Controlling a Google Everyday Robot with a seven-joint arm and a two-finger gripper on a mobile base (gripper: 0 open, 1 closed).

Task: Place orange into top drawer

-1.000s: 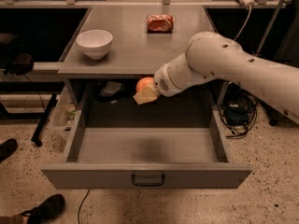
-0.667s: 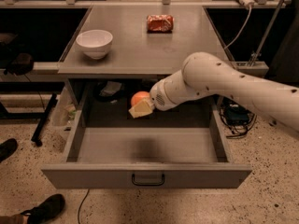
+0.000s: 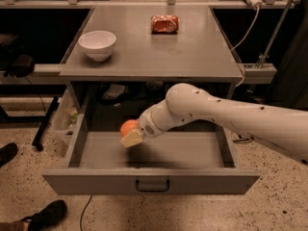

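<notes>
The top drawer (image 3: pixel 151 181) stands pulled open under the grey table, its flat front panel with a small dark handle facing me. My gripper (image 3: pixel 131 134) is inside the drawer's opening, over the left half of its floor. It is shut on the orange (image 3: pixel 128 127), a small round orange fruit seen between the pale fingers (image 3: pixel 132 139), held a little above the drawer floor. The white arm reaches in from the right.
A white bowl (image 3: pixel 97 44) sits at the table's left front and a red-orange snack bag (image 3: pixel 164 23) at its back middle. A person's shoes (image 3: pixel 41 215) are on the floor at the lower left. Cables hang at the right.
The gripper with the orange has moved down and to the left, lower into the open drawer. The arm has dropped with it.
</notes>
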